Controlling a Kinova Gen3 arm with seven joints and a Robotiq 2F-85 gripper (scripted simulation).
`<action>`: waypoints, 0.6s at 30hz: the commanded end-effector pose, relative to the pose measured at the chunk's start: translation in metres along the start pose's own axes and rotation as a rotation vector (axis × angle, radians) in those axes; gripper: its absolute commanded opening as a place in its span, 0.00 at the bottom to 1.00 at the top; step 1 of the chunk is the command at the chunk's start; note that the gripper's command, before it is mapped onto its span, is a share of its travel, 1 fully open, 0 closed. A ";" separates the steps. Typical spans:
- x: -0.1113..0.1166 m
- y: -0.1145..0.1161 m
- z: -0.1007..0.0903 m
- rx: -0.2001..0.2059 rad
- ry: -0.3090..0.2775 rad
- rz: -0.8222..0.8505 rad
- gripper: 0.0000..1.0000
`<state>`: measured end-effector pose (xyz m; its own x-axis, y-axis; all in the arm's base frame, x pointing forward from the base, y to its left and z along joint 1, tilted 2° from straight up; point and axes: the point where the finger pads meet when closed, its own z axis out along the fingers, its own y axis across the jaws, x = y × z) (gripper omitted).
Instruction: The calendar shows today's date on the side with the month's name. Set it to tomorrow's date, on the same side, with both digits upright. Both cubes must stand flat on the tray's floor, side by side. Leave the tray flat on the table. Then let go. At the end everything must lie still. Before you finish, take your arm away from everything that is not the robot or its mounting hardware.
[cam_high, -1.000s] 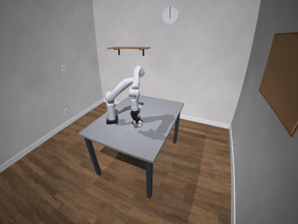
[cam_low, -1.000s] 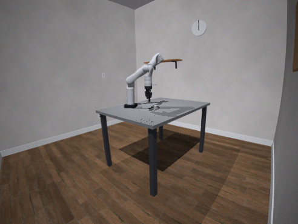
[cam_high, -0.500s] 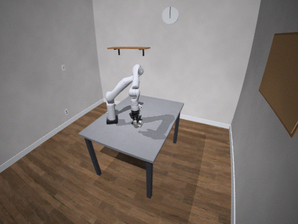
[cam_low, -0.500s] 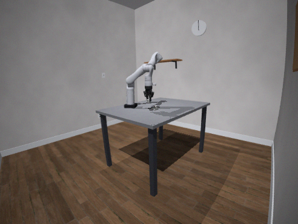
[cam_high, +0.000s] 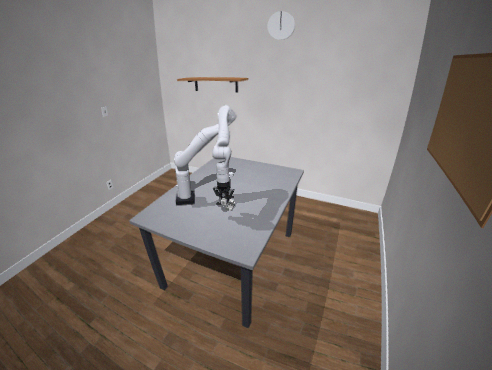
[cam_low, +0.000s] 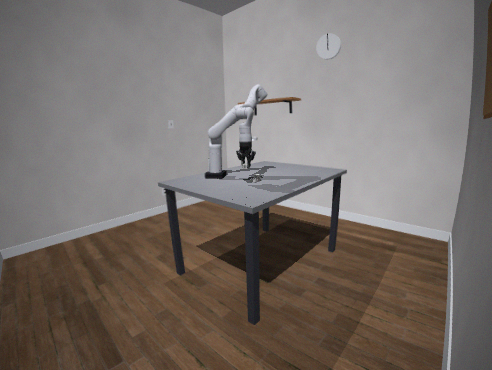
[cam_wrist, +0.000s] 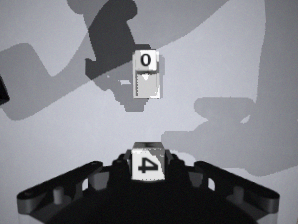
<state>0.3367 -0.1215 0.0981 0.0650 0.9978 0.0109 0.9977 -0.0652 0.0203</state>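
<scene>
Basically, the wrist view has the detail and the room views have the layout. In the wrist view the hand (cam_high: 223, 199) (cam_low: 245, 164) (cam_wrist: 148, 158) is clenched on a white cube (cam_wrist: 148, 165), a dark 4 on the face toward the camera, the digit lying on its side in that picture. Farther up the same view, the calendar's tray (cam_wrist: 147, 87) sits on the table (cam_high: 215, 235) (cam_low: 210, 192) (cam_wrist: 60, 135), apart from the held cube. Second cube (cam_wrist: 145, 60), marked 0, is at one end of the tray; the other end has a pale, partly glaring area with no readable digit. Digits can't be read in the top or exterior views; there the calendar is only a small pale cluster. Top view puts that cluster right by the fingertips, partly overlapping them; exterior view separates the two and shows the hand above the table. Those two views also give the whole white arm (cam_high: 200, 142) (cam_low: 227, 122), bent over with its hand pointing down, and its black base (cam_high: 185, 201) (cam_low: 215, 175) on the table. Wrist view shows none of the arm's links, just the dark finger linkages on both sides of the 4 cube. Arm shadows fall across the table in all three. Month name: not readable anywhere.
</scene>
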 end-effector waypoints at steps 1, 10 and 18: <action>0.000 0.001 -0.001 -0.004 0.002 -0.006 0.28; 0.000 0.001 -0.001 -0.004 0.001 -0.030 0.28; 0.000 0.001 -0.001 -0.005 0.001 -0.032 0.28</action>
<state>0.3375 -0.1210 0.0987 0.0330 0.9994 0.0113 0.9992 -0.0333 0.0238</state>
